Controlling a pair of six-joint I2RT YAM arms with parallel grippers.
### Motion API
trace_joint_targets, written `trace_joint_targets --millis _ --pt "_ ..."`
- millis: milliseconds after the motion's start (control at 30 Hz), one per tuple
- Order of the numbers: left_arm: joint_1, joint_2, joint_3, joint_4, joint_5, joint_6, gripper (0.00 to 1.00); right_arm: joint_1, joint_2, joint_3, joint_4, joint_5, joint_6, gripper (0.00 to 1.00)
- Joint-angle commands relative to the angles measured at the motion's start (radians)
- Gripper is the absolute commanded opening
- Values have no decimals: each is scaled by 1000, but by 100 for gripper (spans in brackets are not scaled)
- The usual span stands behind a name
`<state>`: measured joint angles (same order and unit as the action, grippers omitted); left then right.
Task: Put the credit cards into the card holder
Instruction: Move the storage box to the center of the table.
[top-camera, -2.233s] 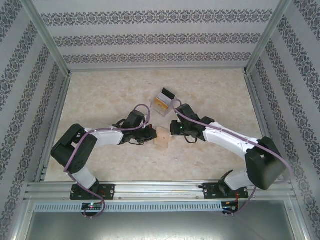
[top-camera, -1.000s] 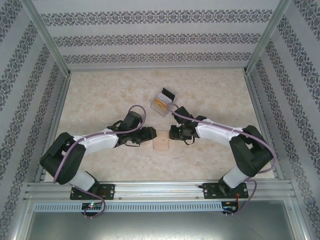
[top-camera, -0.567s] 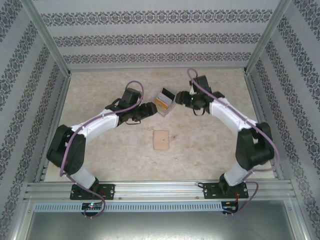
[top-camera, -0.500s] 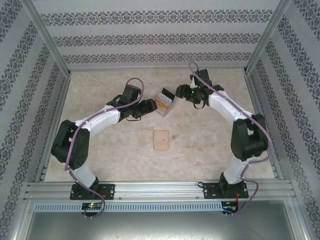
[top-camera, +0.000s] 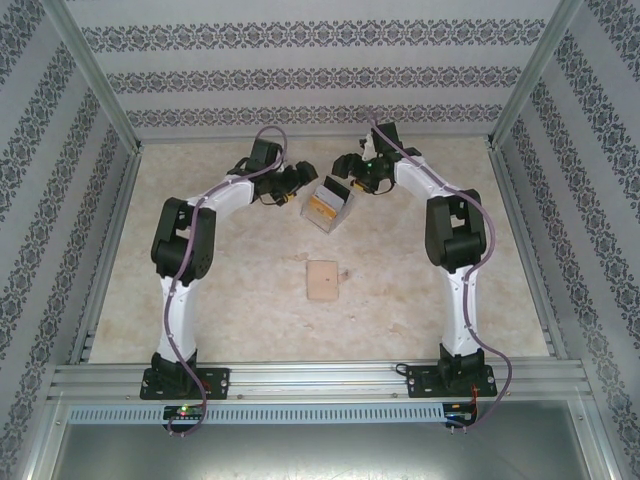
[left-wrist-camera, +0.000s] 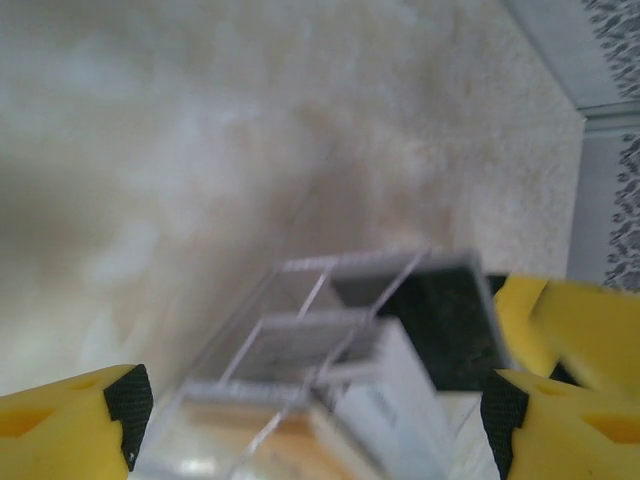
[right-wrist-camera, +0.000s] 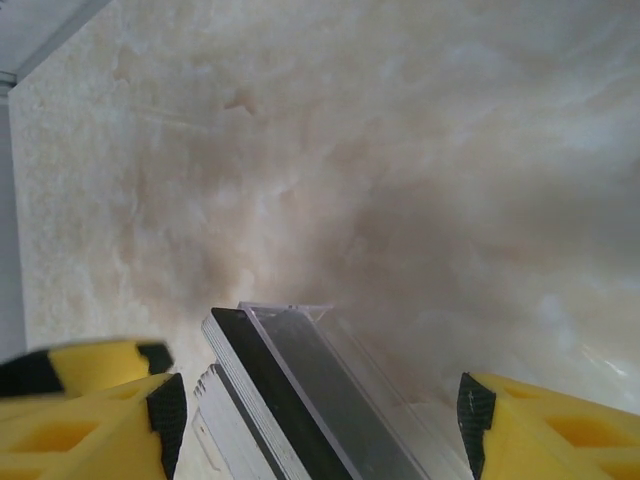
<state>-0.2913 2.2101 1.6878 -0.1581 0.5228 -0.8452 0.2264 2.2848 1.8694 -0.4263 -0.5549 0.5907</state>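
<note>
**Task status**

1. The card holder (top-camera: 323, 280) lies flat on the table (top-camera: 230, 290), well apart from both grippers and nearer the arm bases. It appears closed, and no card is seen protruding from it. Whether a card is already inside cannot be determined.

2. The credit cards (top-camera: 321, 206) are stacked on edge inside a clear plastic box (top-camera: 335, 212), which stands farther back on the table than the card holder. In the left wrist view, a black card (left-wrist-camera: 440, 320), a white card (left-wrist-camera: 385, 385) and an orange edge are distinguished within the box, though the view is blurred.

3. The left gripper (left-wrist-camera: 310, 425) is positioned at the box with its jaws spread wide, and the box is framed between the yellow fingers (left-wrist-camera: 70, 425). Contact with the box walls cannot be confirmed. Nothing is pinched.

4. The right gripper (right-wrist-camera: 320, 420) is positioned at the opposite side of the box. Its jaws are likewise spread, gaps are visible on both sides of the box, and nothing is held.

**Assessment**

No card is seen in transfer, so the task is judged to be at the card pickup stage. The following steps are judged outstanding: a card is to be drawn from the box, the card holder is to be opened or steadied, and each card is to be inserted.
</note>
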Motion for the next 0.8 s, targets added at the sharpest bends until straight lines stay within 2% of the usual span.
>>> trace_joint_targets --millis 0,100,233,533,767 --pt "13 83 126 1 75 -17 86 -18 38 54 40 -120 60 72" --pt "15 145 197 -25 119 -22 83 -18 50 46 55 -165 78 71" --pt "11 175 197 33 199 -59 79 -20 13 -31 96 -178 98 70" --pt "-12 165 169 75 307 -64 74 -29 -146 -291 235 -213 127 64" --pt "-47 141 135 65 338 -53 73 -42 -285 -506 325 -223 148 63"
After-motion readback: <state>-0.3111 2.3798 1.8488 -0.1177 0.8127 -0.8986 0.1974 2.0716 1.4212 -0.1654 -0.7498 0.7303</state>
